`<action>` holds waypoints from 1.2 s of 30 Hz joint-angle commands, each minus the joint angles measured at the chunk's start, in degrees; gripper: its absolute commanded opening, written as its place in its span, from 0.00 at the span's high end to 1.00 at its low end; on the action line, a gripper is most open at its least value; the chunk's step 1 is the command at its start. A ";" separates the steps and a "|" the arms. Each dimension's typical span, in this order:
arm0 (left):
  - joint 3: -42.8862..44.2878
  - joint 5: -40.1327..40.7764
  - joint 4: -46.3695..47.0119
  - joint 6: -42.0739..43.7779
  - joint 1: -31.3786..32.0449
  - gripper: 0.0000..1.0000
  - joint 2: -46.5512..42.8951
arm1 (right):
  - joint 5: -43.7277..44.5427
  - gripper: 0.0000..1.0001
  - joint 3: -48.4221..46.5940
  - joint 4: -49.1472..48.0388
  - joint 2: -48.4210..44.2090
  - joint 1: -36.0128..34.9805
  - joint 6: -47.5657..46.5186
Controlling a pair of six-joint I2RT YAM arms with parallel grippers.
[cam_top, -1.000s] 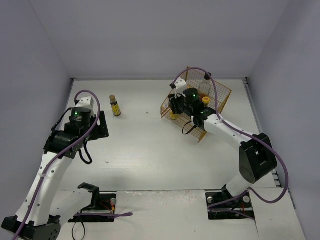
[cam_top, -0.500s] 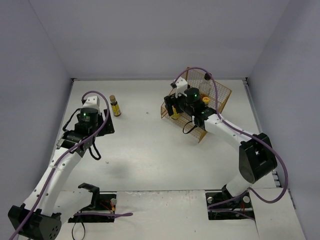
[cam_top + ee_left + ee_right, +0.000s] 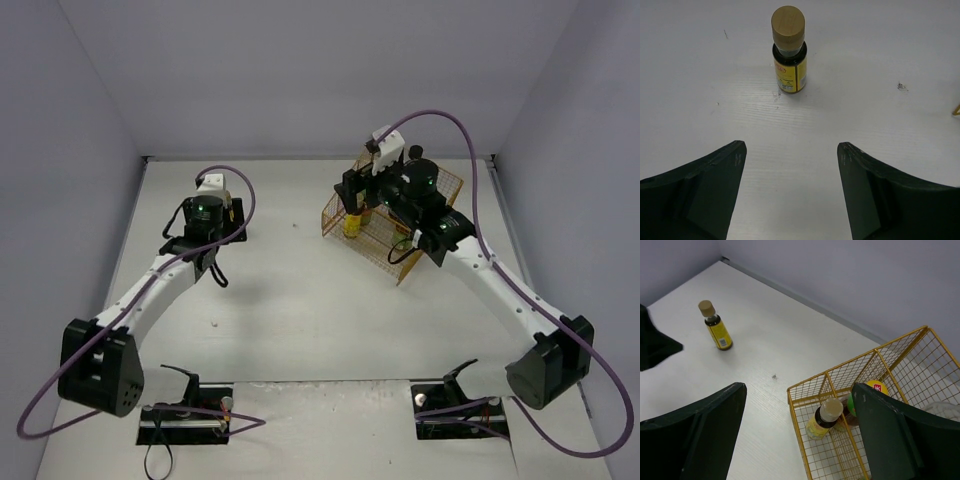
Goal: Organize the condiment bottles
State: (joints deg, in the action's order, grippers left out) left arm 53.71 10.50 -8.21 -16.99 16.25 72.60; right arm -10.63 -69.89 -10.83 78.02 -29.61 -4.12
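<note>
Yellow-labelled bottle (image 3: 789, 55) stands upright ahead of the left gripper (image 3: 791, 147) (it and the right gripper (image 3: 799, 387) both gape).

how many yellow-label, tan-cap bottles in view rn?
2. One dark yellow-labelled, tan-capped bottle stands on the white table ahead of the open left gripper; the other bottle is inside the yellow wire basket. The right gripper may hide more behind its fingers.
</note>
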 commanded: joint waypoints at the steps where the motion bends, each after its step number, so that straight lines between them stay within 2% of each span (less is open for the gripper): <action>1: -0.27 1.63 15.47 2.76 -1.22 0.27 3.59 | -2.55 0.10 -2.18 -0.69 -4.01 0.25 1.66; 9: -4.67 1.98 32.00 1.17 -4.21 0.27 12.64 | -1.67 0.09 1.86 1.95 -10.69 0.25 1.83; 15: -4.32 2.67 39.13 1.70 -4.47 0.27 19.33 | -0.97 0.07 4.14 4.15 -13.07 0.25 1.92; 31: 4.38 3.91 47.14 2.05 -5.00 0.27 32.60 | 0.44 0.06 3.97 7.75 -13.07 0.34 0.69; 33: 4.91 4.00 47.40 1.97 -5.00 0.31 33.66 | 0.70 0.06 3.97 7.84 -12.89 0.34 0.43; 36: 5.00 3.74 47.41 1.27 -5.00 0.43 34.01 | 0.62 0.06 3.71 7.84 -12.45 0.43 0.34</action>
State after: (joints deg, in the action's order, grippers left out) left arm 56.03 13.50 34.20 -15.27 11.86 107.98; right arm -10.81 -65.08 0.30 66.19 -29.58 -3.11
